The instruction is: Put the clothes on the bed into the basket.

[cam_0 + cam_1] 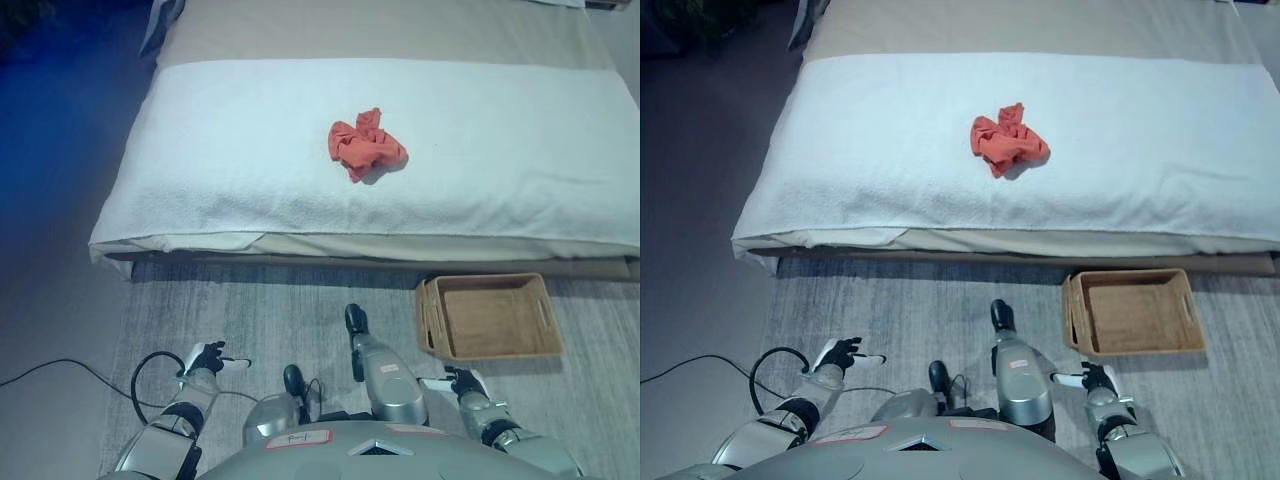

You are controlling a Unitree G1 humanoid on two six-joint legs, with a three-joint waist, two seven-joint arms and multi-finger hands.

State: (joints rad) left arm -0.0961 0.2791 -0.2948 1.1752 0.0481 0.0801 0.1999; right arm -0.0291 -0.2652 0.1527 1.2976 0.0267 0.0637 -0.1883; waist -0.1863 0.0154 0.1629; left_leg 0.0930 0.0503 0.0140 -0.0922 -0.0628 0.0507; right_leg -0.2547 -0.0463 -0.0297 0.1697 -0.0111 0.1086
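Standing back from the bed right now, I am looking down at 1 crumpled orange cloth lying near the middle of the white cover, well apart from both of my hands. The basket is sitting on the grey rug just beside the foot of the bed, off to my right, and nothing is showing inside it.

My left hand is hanging low at the bottom left, fingers loosely relaxed with a white-tipped one pointing outward, and it is holding nothing. My right hand is hanging low at the bottom right, near the basket's front corner, fingers likewise slack and gripping nothing.

So I am judging the task as not yet begun: the reach for the cloth is the step in hand. To do it well, I am thinking I need to close in on the bed first, since the cloth is lying far from the near edge. Coming down on top of the bunched folds should be giving the fingers more to gather than the flat cover around it. The right hand is looking like the better choice, with the basket waiting on that same side for a short carry.
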